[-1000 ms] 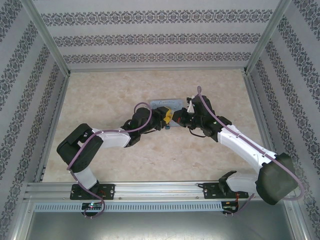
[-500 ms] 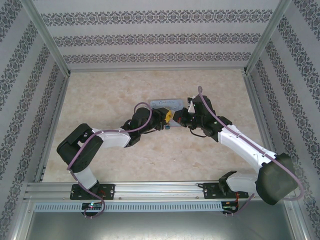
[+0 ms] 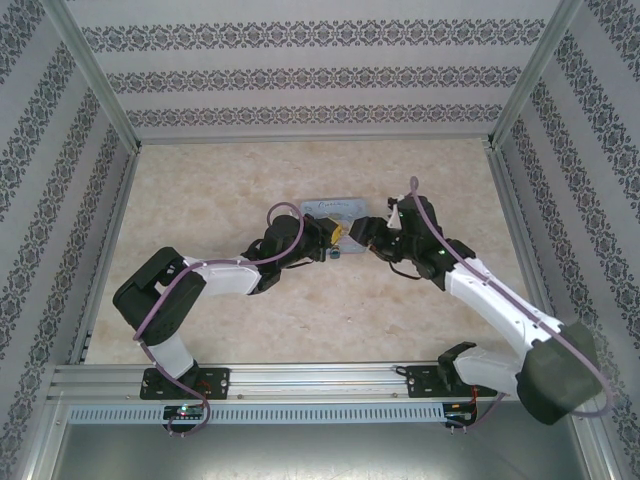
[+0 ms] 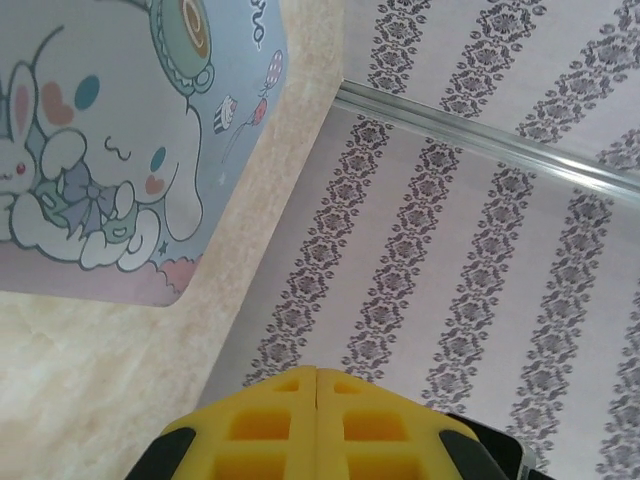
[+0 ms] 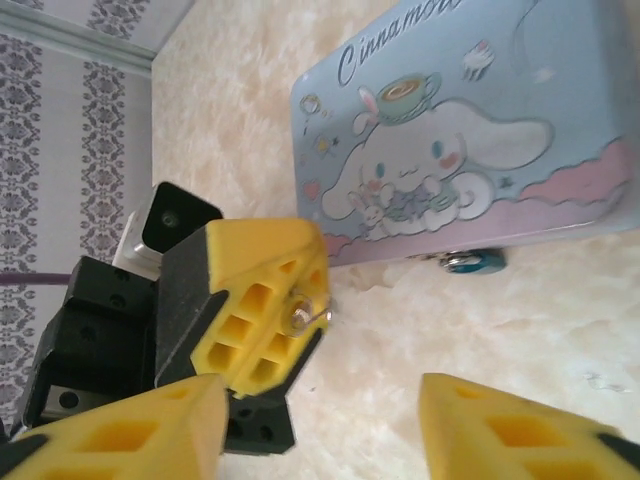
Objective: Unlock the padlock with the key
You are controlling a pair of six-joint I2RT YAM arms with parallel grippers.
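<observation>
- Teal paint over metal: that is your padlock (image 5: pixel 475 262), lying on the counter (image 3: pixel 230 180) against the near edge of the tin (image 5: pixel 470 140). Its thin shackle is hard to make out, and I cannot tell whether it hangs from the tin's clasp. I judge it light and hard, so it would skate on this glossy top if you lean on it with the key.
- Where do I take hold of it?
- By the flat sides of the body, leaving the keyhole free. Your right hand (image 5: pixel 320 430) is spread wide with nothing between its yellow fingers, and it sits near the padlock, so use that one.
- And the key?
- Your left hand (image 4: pixel 316 385) is pressed shut. A small bright sliver of metal pokes from the seam between its fingers, and I take that for the key (image 5: pixel 303 316). It looks thin, stiff and slick. Pinched by so little, it could swivel in the grip once the tip meets resistance.
- How about the surroundings?
- The counter is pale, marble-patterned, smooth and level, and the tin is your only backstop. Patterned walls (image 3: pixel 300 90) close three sides, well apart from both arms. Your tight spot is the gap between the two hands and the tin.
</observation>
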